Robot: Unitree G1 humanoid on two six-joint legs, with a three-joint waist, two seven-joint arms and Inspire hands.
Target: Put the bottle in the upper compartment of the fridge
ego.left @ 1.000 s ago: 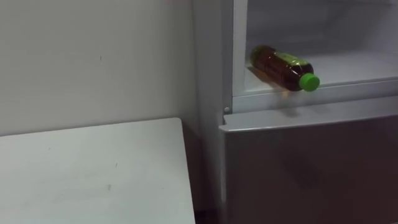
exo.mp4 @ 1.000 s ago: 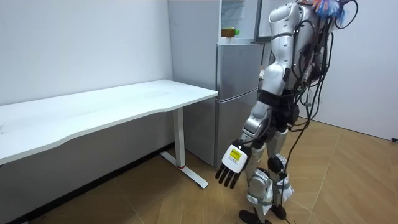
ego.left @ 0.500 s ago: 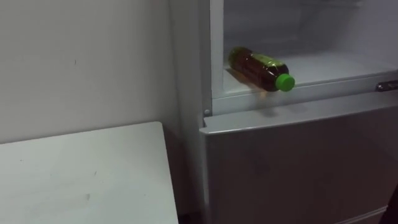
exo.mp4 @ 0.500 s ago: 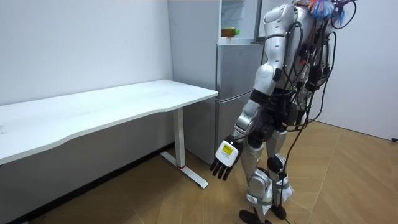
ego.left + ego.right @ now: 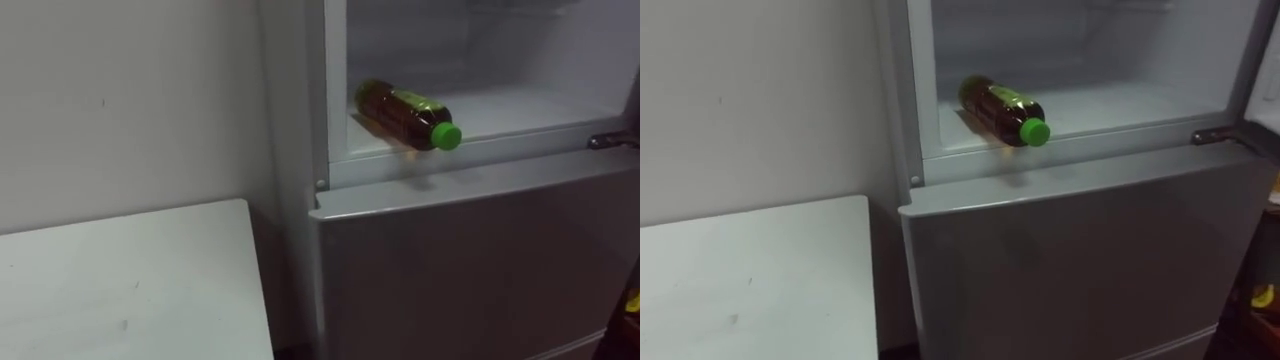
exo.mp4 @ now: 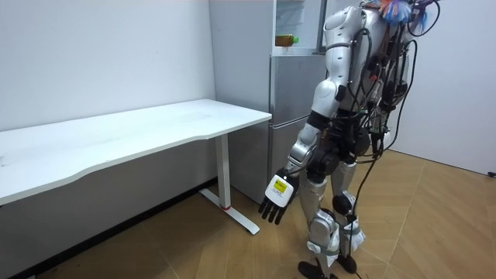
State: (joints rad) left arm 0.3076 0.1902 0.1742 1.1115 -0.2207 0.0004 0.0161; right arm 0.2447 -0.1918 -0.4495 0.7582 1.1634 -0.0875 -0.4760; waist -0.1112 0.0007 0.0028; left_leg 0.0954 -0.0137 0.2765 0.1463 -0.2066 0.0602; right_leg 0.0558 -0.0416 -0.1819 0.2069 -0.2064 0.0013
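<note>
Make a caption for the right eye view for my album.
A brown bottle with a green cap lies on its side in the open upper fridge.

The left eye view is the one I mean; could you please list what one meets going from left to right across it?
White table → fridge frame → bottle lying on its side → its green cap → metal bracket at the right edge.

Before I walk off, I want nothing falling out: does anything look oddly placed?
The bottle lies on its side at the front left of the upper fridge, its green cap right at the front lip; it might roll out.
</note>
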